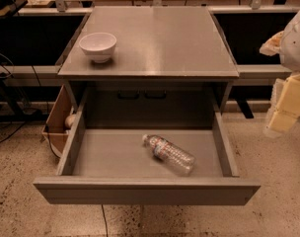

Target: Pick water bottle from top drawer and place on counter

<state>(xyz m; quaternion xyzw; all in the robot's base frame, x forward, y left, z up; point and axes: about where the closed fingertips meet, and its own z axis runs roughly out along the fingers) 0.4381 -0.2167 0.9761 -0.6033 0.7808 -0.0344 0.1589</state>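
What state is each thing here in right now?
Drawer: pulled open.
Bottle: capped, lying on its side in the drawer.
Bowl: upright on the counter's left side.
Counter: carries the bowl.
Box: on the floor left of the drawer, open.
Gripper: at the right edge, outside the drawer, away from the bottle.

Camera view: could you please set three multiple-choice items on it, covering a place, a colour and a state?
1. Where does the water bottle lie? A in the cardboard box B in the top drawer C on the floor
2. What colour is the bowl on the counter? A white B red C blue
3. The top drawer is: A shut B pulled open C lifted out
Answers: 1 B, it lies on the drawer's floor, the gripper away at the right edge; 2 A, plain white; 3 B, its front stands out past the counter's edge.
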